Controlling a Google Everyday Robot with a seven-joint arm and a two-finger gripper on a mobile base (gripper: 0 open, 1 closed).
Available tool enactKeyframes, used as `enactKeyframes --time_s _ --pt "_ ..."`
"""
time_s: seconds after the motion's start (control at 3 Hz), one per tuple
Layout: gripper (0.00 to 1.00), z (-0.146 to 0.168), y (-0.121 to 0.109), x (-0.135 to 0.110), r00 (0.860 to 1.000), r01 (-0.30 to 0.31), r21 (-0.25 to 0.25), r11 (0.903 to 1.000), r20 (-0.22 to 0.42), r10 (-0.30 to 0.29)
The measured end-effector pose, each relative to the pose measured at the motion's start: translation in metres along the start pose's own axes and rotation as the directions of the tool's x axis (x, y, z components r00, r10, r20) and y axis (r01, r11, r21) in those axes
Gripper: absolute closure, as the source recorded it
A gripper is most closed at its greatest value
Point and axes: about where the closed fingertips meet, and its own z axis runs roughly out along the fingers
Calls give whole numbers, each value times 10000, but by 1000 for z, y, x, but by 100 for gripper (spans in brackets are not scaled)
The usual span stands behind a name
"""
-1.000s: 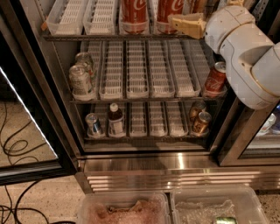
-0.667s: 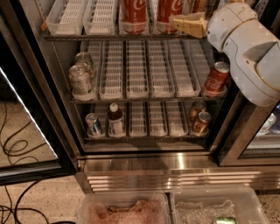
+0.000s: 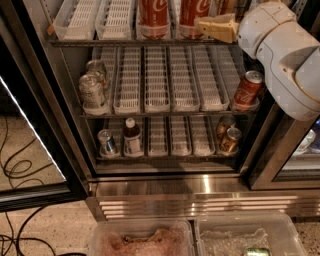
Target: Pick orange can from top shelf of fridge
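The tool (image 3: 216,27) hangs at the front of the top shelf (image 3: 125,43) of the fridge (image 3: 200,187), on its right side, pointing left across the lanes. It is released, not clenched. The orange can (image 3: 223,6) stands on that shelf just right of the Coke cans (image 3: 194,12). Only a strip of its amber side shows above the tool, cut off at the top of the view, and I cannot tell whether the two touch.

The step looks like the approach to the grasp. To do it well, the tool should face into the lane, go in level and take the can at mid-body, staying clear of the Coke cans close beside it. The bulky arm (image 3: 285,55) sits near a red can (image 3: 247,90) on the middle rack, and a careless swing could knock it. Once gripped, the can should come straight out along its lane
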Motion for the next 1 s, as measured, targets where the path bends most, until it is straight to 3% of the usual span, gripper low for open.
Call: enactKeyframes --time_s 1.0 --pt "0 -3 -5 8 9981 452 -198 9988 -418 -460"
